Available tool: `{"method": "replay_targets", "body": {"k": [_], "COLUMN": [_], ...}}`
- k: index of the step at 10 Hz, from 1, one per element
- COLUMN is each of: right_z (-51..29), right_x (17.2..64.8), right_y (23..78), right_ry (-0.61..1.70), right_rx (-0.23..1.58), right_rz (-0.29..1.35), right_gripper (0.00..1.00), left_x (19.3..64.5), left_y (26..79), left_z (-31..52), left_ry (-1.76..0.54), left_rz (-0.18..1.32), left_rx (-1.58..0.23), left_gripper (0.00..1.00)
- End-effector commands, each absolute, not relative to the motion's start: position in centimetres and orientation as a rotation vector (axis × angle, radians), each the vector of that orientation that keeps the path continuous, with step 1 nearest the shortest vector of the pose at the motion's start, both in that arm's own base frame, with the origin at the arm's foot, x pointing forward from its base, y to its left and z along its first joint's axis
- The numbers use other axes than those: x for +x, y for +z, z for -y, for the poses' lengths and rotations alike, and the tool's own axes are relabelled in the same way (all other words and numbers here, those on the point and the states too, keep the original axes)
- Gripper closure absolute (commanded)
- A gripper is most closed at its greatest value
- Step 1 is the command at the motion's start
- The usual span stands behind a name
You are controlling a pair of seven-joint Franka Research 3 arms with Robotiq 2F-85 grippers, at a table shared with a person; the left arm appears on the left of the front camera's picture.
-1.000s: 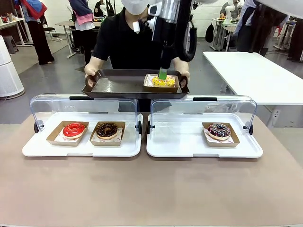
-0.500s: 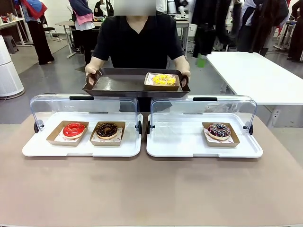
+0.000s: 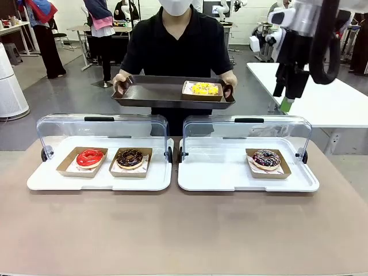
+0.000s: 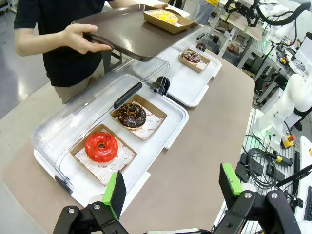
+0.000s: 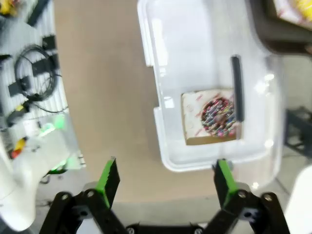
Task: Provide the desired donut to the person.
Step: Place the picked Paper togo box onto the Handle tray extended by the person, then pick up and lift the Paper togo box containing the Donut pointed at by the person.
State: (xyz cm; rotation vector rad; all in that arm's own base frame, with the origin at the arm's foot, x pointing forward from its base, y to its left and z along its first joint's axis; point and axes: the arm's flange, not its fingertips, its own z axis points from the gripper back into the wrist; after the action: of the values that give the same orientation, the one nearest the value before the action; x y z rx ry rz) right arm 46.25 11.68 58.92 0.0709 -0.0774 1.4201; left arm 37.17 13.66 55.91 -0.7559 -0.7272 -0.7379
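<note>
Puts the yellow donut [image 3: 204,88], boxed on the dark tray [image 3: 155,99] the person [image 3: 178,46] holds, leftward of the right gripper [image 3: 286,104], wide open and empty, nearer than the equally open, empty left gripper [image 4: 173,187].

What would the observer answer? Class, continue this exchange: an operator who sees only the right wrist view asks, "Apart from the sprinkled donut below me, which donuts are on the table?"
Observer: A red-glazed donut and a chocolate donut sit side by side in the other white tray, on the robot's left.
Operator: Who has the yellow donut?
Observer: The person holds it on a dark serving tray, gripping the tray with both hands.
Operator: Is the left end effector carrying anything?
Observer: No, it is open and empty, hovering above the table near that white tray.
</note>
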Motion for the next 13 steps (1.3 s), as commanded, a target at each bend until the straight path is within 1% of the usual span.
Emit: {"method": "replay_targets", "body": {"k": [1, 2, 3, 4, 13], "right_z": [-10.5, -10.5, -11.5, -10.1, -10.1], "right_x": [44.8, 44.8, 45.9, 45.4, 45.4], "right_y": [58.2, 58.2, 58.5, 58.2, 58.2], "right_ry": [1.385, 1.386, 1.412, 1.392, 1.392], "right_rx": [0.085, 0.086, 0.104, 0.081, 0.081], "right_rz": [0.101, 0.104, 0.103, 0.071, 0.071], "right_gripper": [0.00, 0.00, 0.00, 0.00, 0.00], "left_x": [37.1, 37.1, 37.1, 37.1, 37.1], "left_y": [56.0, 56.0, 56.0, 56.0, 56.0], "left_z": [-13.7, -13.7, -13.7, -13.7, -13.7], "left_ry": [-0.742, -0.742, -0.742, -0.742, -0.742], "left_rz": [0.739, 0.739, 0.739, 0.739, 0.739], "left_rx": [-0.767, -0.767, -0.767, -0.767, -0.767], "left_gripper": [0.00, 0.00, 0.00, 0.00, 0.00]}}
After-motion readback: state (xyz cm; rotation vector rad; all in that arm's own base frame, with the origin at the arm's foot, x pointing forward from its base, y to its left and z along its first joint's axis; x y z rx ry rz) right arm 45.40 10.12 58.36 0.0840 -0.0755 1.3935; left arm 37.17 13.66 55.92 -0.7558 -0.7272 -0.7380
